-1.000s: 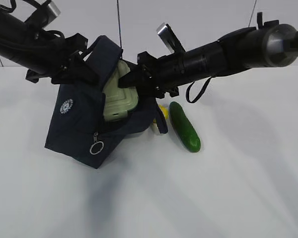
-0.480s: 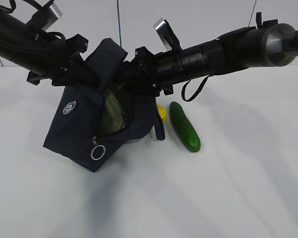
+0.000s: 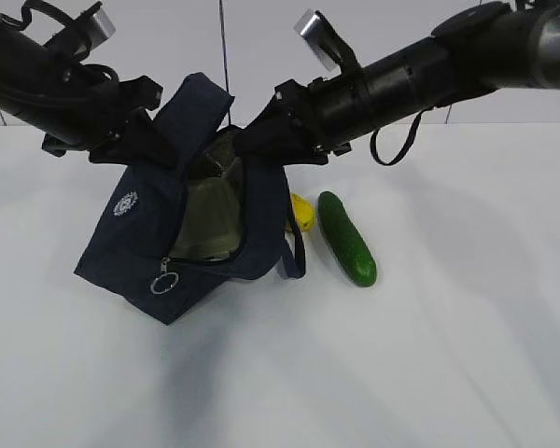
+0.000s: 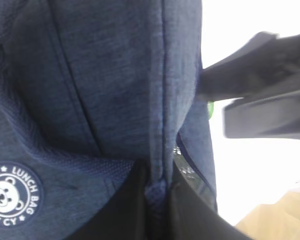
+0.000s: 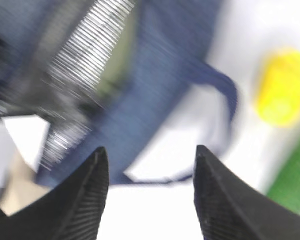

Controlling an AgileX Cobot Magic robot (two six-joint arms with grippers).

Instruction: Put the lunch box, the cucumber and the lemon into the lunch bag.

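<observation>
We clamp the lunch bag (image 3: pixel 131 245) fabric with the left gripper (image 4: pixel 157 192); the right gripper (image 5: pixel 147 192) is released, empty. Lunch box (image 3: pixel 205 224) sits inside; lemon (image 3: pixel 301 213) and cucumber (image 3: pixel 347 238) lie at the bag's 3 o'clock.

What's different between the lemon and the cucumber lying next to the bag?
The lemon is bright yellow, the cucumber dark green. The lemon is short and oval, the cucumber long and straight, clearly bigger. The lemon sits right by the lunch bag, partly behind its strap; the cucumber lies farther out, in full view. Both rest on the white table, outside the bag.
</observation>
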